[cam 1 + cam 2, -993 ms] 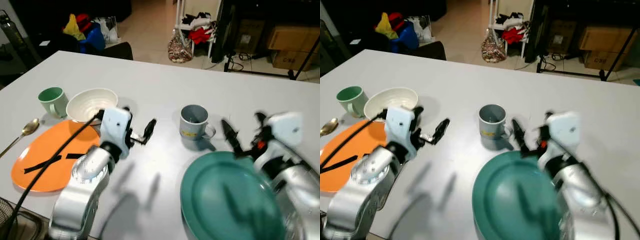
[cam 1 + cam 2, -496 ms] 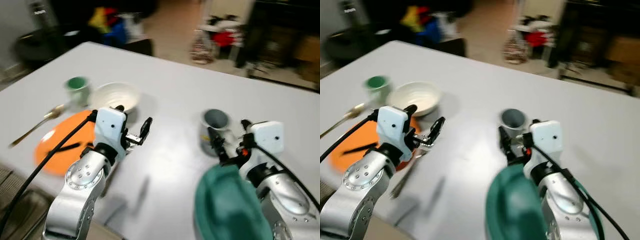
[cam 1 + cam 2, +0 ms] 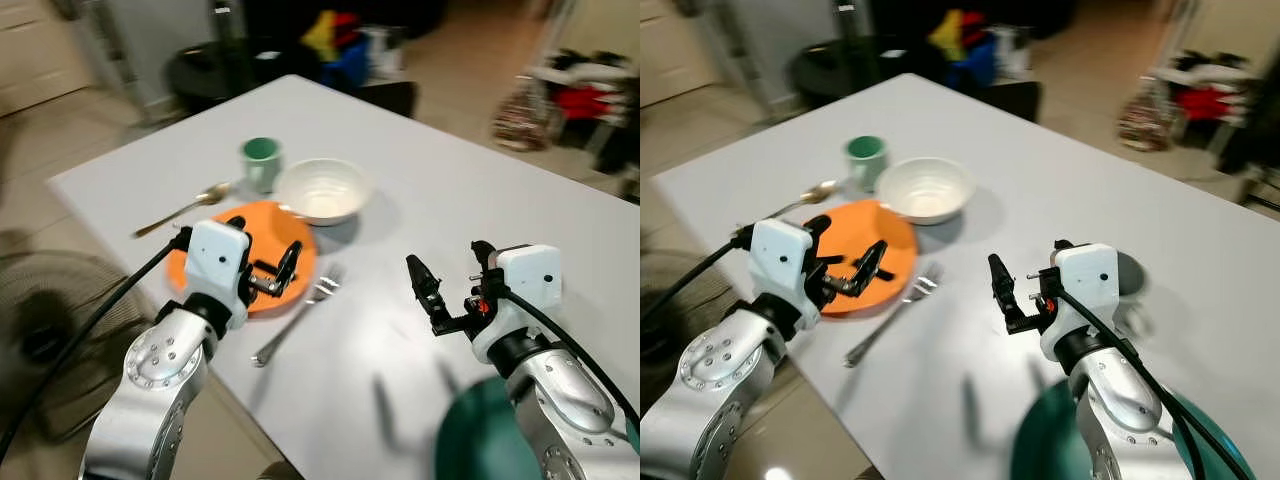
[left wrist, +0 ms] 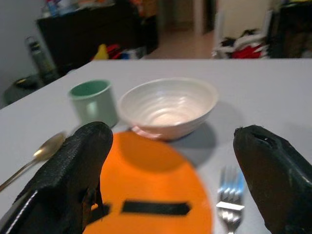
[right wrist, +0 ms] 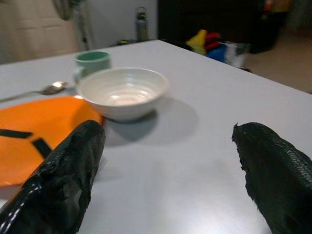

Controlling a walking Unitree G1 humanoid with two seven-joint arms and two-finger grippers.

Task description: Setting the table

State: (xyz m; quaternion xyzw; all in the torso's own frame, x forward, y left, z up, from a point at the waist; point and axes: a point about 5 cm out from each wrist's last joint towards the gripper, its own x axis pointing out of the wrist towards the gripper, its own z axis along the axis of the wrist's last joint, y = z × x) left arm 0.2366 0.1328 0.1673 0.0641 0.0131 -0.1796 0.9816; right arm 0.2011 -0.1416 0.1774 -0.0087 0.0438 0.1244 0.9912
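Note:
An orange plate (image 3: 262, 236) with black tape strips lies near the table's left corner. Behind it stand a white bowl (image 3: 323, 188) and a green cup (image 3: 260, 160). A spoon (image 3: 185, 208) lies to the plate's left and a fork (image 3: 296, 314) to its right. My left gripper (image 3: 264, 248) hovers open over the plate's near part, holding nothing. My right gripper (image 3: 452, 270) hangs open above bare table. A teal plate (image 3: 478, 442) sits under my right arm at the near edge. A grey mug (image 3: 1132, 278) peeks out behind the right wrist.
The white table (image 3: 480, 190) ends in a corner at the left, with the floor below. A floor fan (image 3: 40, 322) stands by the near left edge. Bags and clutter (image 3: 345, 45) lie on the floor beyond the far side.
The whole view has swung left, so the camera moved: the table corner, floor and fork came into view. Both grippers stay open and raised.

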